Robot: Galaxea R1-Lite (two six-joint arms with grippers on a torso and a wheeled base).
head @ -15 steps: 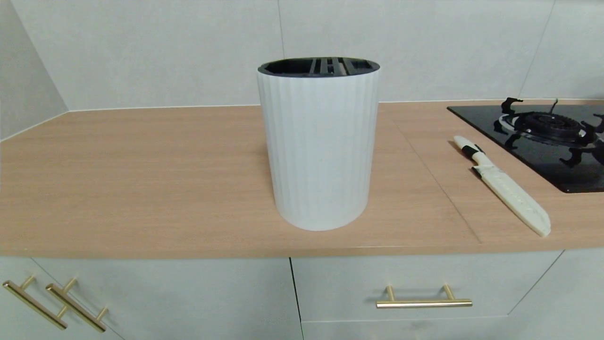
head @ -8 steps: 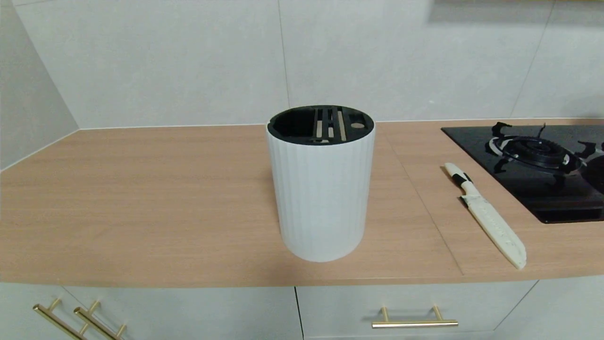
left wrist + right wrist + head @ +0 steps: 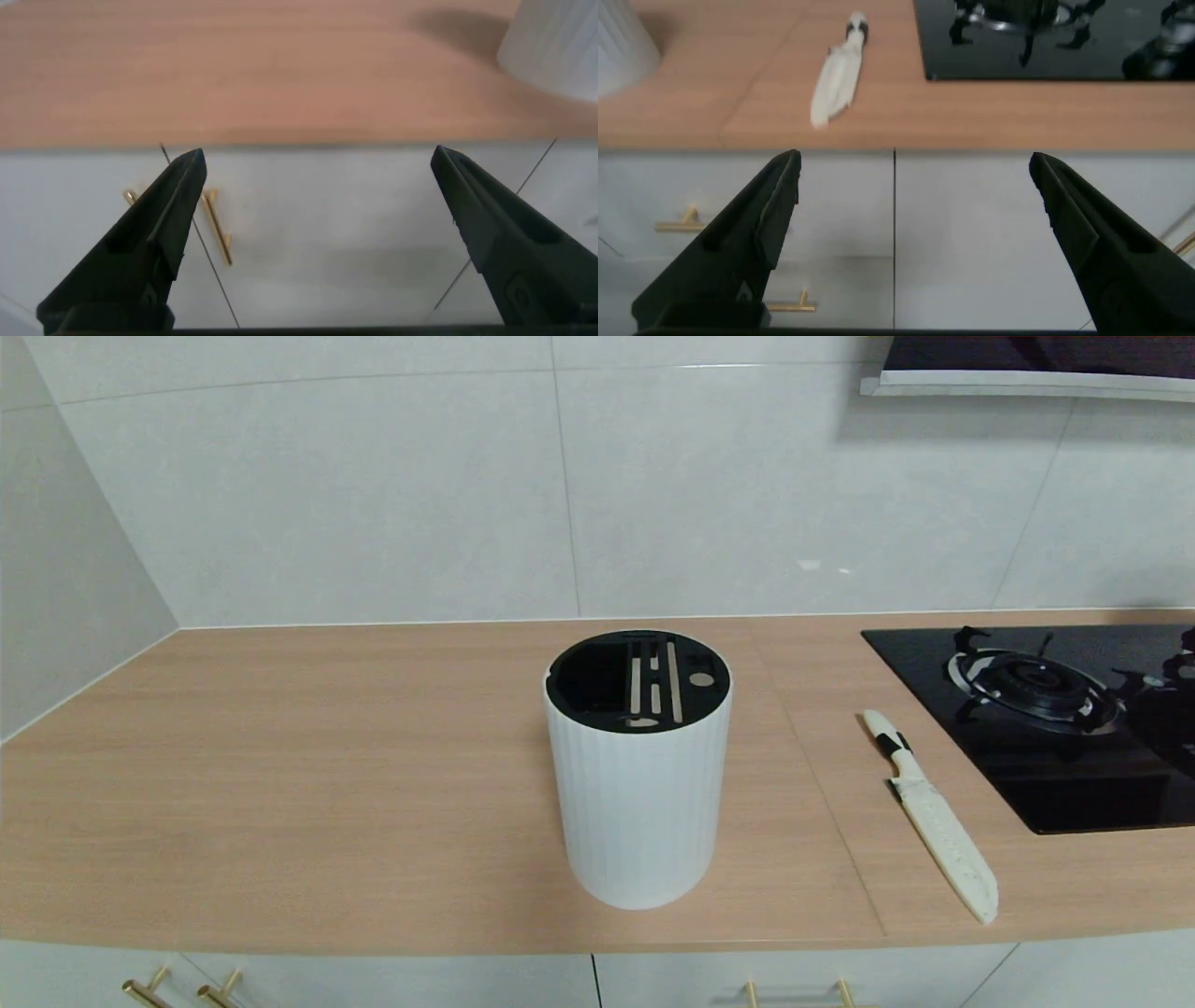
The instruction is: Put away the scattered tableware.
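A white ribbed knife holder (image 3: 639, 793) with a black slotted top stands upright in the middle of the wooden counter (image 3: 280, 784). A cream knife (image 3: 934, 817) with a black band on its handle lies flat to the holder's right, beside the hob; it is also in the right wrist view as the knife (image 3: 839, 82). My left gripper (image 3: 318, 201) hangs open in front of the cabinet doors, below the counter edge, with the holder (image 3: 551, 47) off to one side. My right gripper (image 3: 915, 201) is open too, low before the cabinet fronts, empty.
A black gas hob (image 3: 1036, 728) with a burner occupies the counter's right end. Tiled walls close the back and left. Cabinet doors with brass handles (image 3: 677, 222) sit under the counter. An extractor hood edge (image 3: 1027, 378) shows at top right.
The head camera has risen, so the whole scene sits lower and I now look down into the holder's slots. The holder and knife keep their places on the counter.
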